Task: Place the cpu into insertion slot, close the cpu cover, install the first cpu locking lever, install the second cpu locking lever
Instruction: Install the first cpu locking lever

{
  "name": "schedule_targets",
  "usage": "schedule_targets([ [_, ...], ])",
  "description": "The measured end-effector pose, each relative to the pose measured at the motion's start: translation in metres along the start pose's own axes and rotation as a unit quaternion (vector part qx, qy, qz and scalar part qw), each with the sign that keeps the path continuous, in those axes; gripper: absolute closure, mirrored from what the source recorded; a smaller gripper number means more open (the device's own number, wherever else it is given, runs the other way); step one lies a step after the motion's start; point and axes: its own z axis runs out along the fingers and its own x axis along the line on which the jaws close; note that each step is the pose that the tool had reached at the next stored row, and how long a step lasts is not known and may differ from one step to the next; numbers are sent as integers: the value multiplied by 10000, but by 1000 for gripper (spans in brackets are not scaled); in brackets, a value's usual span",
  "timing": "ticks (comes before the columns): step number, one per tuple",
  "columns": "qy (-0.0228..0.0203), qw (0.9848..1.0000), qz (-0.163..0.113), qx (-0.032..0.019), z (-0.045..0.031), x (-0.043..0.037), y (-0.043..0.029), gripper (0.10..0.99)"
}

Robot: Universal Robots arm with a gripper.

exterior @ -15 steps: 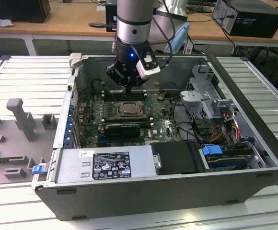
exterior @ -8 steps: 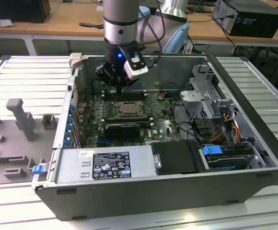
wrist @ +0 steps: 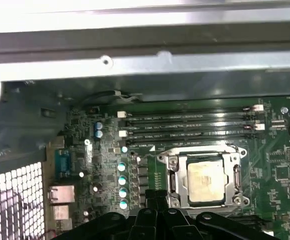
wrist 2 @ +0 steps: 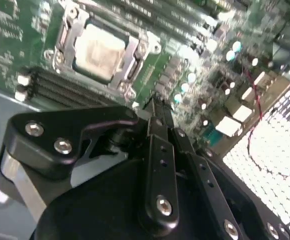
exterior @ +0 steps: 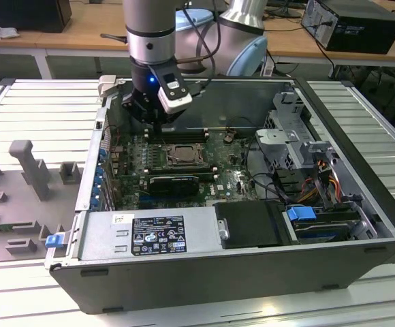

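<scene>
Gripper pinched closed and empty near the insertion slot

In both wrist views the gripper's fingertips meet with nothing between them. Just past those tips the cpu lies flat in the insertion slot, with the cpu cover down around it. Farther out in the first wrist view run the long black memory slots, and beyond them the grey case wall

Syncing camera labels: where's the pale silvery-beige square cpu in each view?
Exterior view: pale silvery-beige square cpu near the green motherboard's middle.
First wrist view: cpu inside the silvery metal frame.
Second wrist view: cpu inside the same frame.
Shared landmark: long black memory slots beside it.
</scene>
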Motion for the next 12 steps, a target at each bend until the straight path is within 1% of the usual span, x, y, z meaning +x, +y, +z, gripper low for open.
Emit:
schedule_targets([
  [1,-5,10000,-1,1,1,10,14,980],
  [3,-20,10000,-1,0,10,81,37,980],
  [7,-21,10000,-4,-1,28,161,38,980],
  [9,-19,10000,-22,0,40,201,49,980],
  [10,-19,10000,-38,-1,44,207,62,980],
  [12,-19,10000,-58,-2,51,213,130,980],
])
